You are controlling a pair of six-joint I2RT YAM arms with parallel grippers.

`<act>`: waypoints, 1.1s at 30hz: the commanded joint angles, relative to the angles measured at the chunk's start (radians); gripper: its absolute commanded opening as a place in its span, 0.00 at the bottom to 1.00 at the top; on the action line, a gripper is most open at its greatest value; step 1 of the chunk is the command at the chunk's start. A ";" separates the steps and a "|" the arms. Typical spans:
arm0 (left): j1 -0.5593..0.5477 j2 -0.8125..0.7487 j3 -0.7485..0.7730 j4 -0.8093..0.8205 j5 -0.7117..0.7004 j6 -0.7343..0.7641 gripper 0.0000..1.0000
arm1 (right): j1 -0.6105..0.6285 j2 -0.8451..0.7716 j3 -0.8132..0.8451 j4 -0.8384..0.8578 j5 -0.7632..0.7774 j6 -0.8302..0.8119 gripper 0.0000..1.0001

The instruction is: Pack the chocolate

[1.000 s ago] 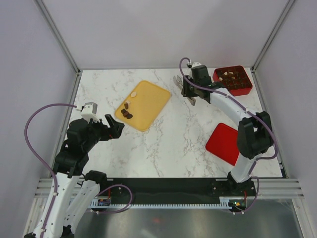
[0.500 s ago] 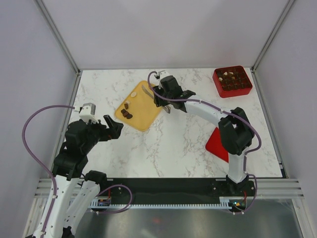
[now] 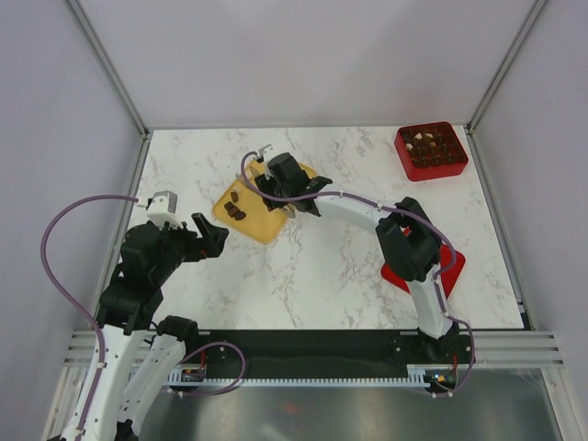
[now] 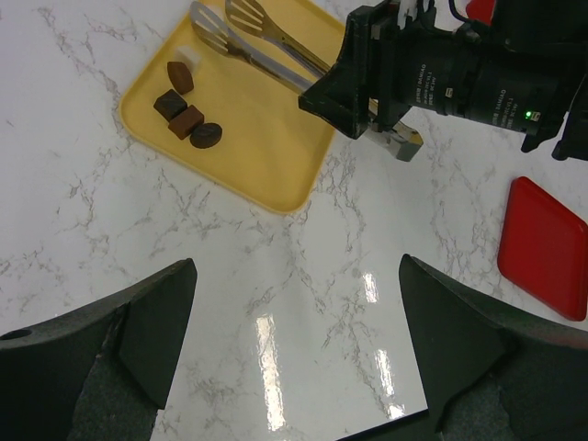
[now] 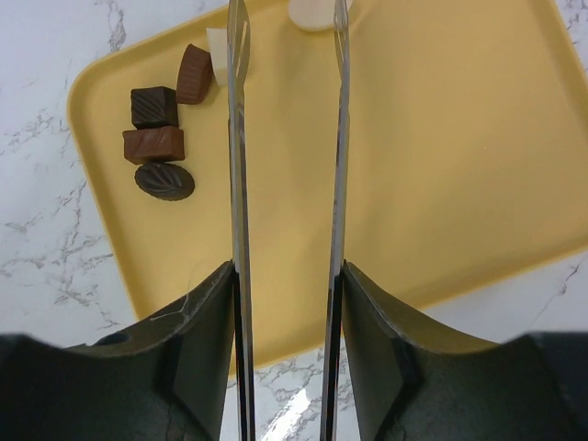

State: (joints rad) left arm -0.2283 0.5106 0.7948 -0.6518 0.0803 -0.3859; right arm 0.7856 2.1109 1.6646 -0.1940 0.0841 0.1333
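From above, the red box (image 3: 441, 173) at the far right corner of the counter (image 3: 349, 266) looked nearly full, while some chocolate (image 3: 236, 212) lay on the yellow tray (image 3: 265, 225). The left wrist view showed the left claw (image 4: 294, 358) spread wide, empty, short of the tray. In the right wrist view the right claw (image 5: 287, 303) clasped tongs (image 5: 238, 138), tips apart and empty over the tray, so about six pieces seemingly remained to pack.

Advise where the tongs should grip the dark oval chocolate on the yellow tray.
Take the oval chocolate by its two narrow ends, tongs coming straight down from above. It lies flat, and a brown block sits close against one long side, so only the ends have bare tray on both sides. The ends may slip; close gently.
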 commanded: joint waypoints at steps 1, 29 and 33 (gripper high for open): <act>0.006 -0.001 -0.006 0.030 -0.010 0.013 1.00 | -0.003 0.032 0.061 0.038 0.019 -0.024 0.55; 0.006 0.002 -0.005 0.030 -0.002 0.015 1.00 | 0.003 0.135 0.161 -0.051 0.072 -0.029 0.50; 0.004 0.003 -0.005 0.030 -0.004 0.015 1.00 | 0.003 0.129 0.155 -0.064 0.060 -0.024 0.46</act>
State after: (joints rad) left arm -0.2283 0.5106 0.7948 -0.6518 0.0807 -0.3859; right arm 0.7864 2.2417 1.7832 -0.2550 0.1375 0.1009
